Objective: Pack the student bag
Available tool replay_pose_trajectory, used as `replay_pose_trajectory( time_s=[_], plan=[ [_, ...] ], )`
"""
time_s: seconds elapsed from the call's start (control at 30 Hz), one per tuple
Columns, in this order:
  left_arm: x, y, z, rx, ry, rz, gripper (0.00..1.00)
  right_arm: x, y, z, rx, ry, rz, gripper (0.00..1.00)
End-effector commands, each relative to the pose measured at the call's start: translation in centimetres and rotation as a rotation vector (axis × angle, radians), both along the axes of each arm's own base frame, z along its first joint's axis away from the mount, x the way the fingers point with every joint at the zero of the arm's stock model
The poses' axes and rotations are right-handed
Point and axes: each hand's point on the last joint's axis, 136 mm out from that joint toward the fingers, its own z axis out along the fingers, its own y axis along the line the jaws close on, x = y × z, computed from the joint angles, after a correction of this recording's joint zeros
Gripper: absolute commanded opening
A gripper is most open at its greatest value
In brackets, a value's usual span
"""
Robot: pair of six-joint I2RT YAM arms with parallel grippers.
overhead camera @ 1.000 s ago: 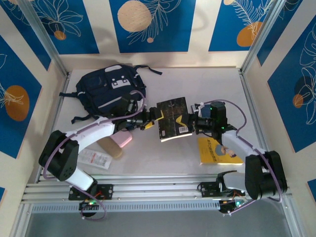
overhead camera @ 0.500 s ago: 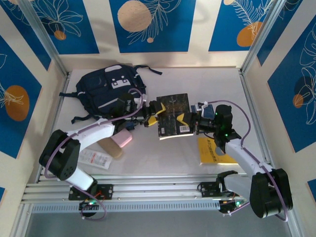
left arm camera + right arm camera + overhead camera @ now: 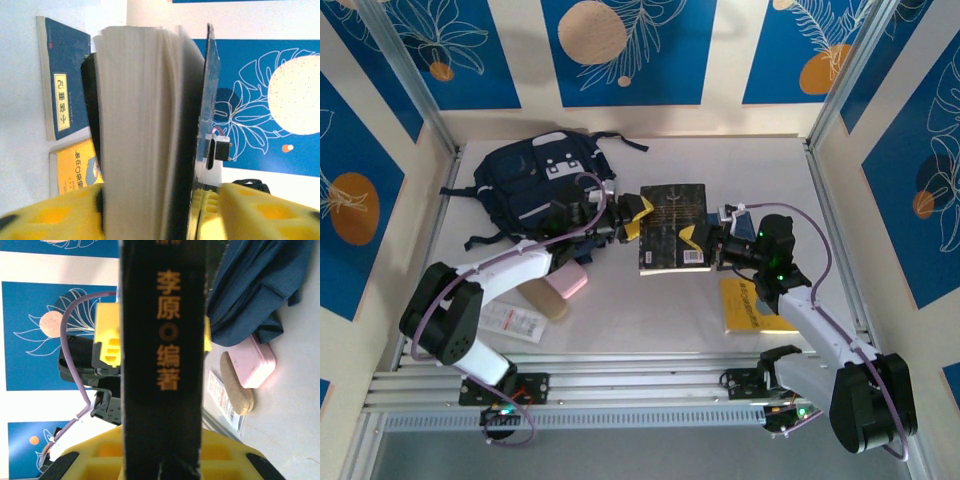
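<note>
The student bag [image 3: 535, 180] lies at the back left, navy with a pale front patch; its blue fabric [image 3: 255, 285] also shows in the right wrist view. A black book [image 3: 672, 225] hangs above the table's middle between both grippers. My right gripper [image 3: 705, 245] is shut on its spine [image 3: 162, 340], which bears orange characters. My left gripper [image 3: 632, 217] straddles the opposite page edge [image 3: 140, 125]. Its jaws are part open: one finger [image 3: 55, 215] lies against the back cover, and the loose front cover stands by the other.
A yellow book [image 3: 757, 305] lies on the table under the right arm, with a blue book [image 3: 62, 85] beyond it. A pink case [image 3: 565, 285], a brown oblong pouch [image 3: 542, 300] and a white packet [image 3: 515, 322] lie under the left arm. Frame rails run along the table's edges.
The book has shifted away from the arms' bases and squared up. The left jaws have narrowed around its page edge. The right arm has lifted, still holding the spine.
</note>
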Motion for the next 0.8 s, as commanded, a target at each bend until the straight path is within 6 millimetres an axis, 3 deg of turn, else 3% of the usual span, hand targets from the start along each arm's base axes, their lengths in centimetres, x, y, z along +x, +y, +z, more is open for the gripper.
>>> replay_pose_trajectory(
  time_s=[0.0,0.13,0.27,0.33,0.47,0.57,0.63,0.77],
  plan=[
    [-0.3,0.1,4.4,-0.077,-0.117,-0.009,0.44,-0.5,0.4,1.6,-0.01,-0.057,0.029,0.0],
    [-0.6,0.2,4.5,-0.079,-0.124,-0.01,0.29,-0.4,0.3,1.4,-0.028,-0.056,0.022,0.0],
    [-0.8,0.0,4.6,-0.085,-0.13,-0.021,0.23,-0.3,0.3,1.3,-0.041,-0.055,0.025,0.0],
    [-1.1,-0.3,4.9,-0.092,-0.136,-0.036,0.26,-0.2,0.4,1.4,-0.041,-0.057,0.034,0.0],
    [-1.6,-1.0,5.3,-0.096,-0.14,-0.061,0.43,0.0,0.5,1.3,-0.048,-0.057,0.044,0.0],
    [-1.6,-1.1,5.6,-0.096,-0.145,-0.066,0.47,0.2,0.4,1.1,-0.065,-0.053,0.038,0.0],
    [-1.6,-1.2,5.6,-0.097,-0.144,-0.067,0.47,0.2,0.5,1.1,-0.066,-0.053,0.041,0.0],
    [-1.8,-1.7,5.9,-0.106,-0.158,-0.081,0.37,0.4,0.4,0.7,-0.078,-0.037,0.035,0.0]
  ],
)
